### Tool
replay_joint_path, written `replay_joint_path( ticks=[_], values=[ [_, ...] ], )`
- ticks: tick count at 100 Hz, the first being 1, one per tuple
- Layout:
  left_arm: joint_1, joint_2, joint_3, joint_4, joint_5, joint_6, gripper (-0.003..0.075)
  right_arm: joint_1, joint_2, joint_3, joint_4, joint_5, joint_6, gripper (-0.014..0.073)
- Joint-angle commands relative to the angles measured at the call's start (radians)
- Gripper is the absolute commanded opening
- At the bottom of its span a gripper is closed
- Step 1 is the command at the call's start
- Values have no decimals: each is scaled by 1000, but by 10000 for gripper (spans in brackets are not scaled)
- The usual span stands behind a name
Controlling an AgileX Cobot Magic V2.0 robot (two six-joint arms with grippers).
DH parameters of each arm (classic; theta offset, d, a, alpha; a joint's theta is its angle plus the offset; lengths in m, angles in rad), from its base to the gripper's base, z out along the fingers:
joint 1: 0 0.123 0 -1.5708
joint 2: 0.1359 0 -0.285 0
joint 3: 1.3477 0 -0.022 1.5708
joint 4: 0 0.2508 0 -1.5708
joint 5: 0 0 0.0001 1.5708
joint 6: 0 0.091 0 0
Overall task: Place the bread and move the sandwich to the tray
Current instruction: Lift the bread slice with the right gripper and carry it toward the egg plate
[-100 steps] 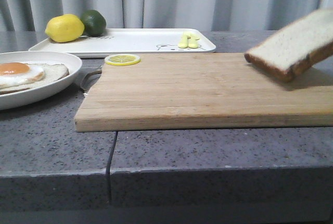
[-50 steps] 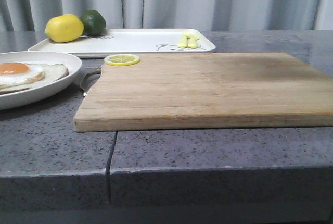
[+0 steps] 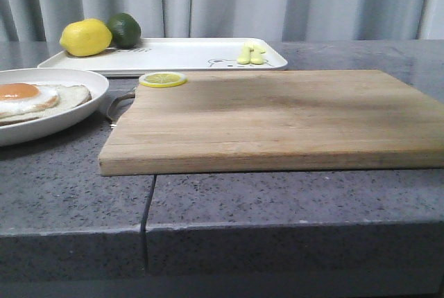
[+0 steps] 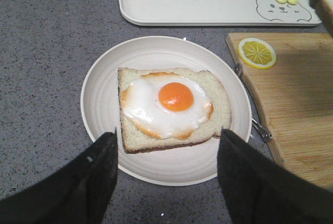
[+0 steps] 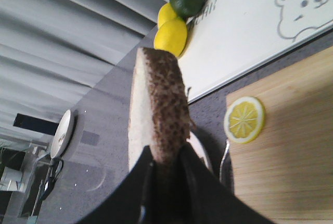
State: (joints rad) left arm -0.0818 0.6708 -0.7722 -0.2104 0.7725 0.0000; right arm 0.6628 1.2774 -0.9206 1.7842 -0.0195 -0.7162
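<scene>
- Right wrist view shows your right pincer pinching the bread by its crust; a thin hold, it could slip.
- Your left pincer hangs spread over the sandwich; lower off-centre and the egg may slide.

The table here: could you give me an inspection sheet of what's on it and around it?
Surface: grey speckled table, wooden cutting board.
Job's things: bread held aloft; sandwich, egg uppermost, on plate; tray behind.
Clutter: lemon, lime, lemon slice, yellow utensils.
Grippers: left gripper open above plate; right gripper shut on bread.
Cables: nothing seen.
Surroundings: grey curtain.
</scene>
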Motion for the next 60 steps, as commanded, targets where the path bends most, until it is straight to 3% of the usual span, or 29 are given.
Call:
replay_joint_path(
  ticks=[1, 29, 60],
  values=[
    [-5, 4, -34, -19, -59, 0, 386, 56, 44, -107, 5, -4, -12, -58],
    [-5, 4, -34, -19, -59, 0, 386, 189, 285, -306, 24, -55, -10, -58],
    [-5, 4, -34, -19, -59, 0, 386, 229, 442, -417, 79, -54, -10, -58]
  ],
)
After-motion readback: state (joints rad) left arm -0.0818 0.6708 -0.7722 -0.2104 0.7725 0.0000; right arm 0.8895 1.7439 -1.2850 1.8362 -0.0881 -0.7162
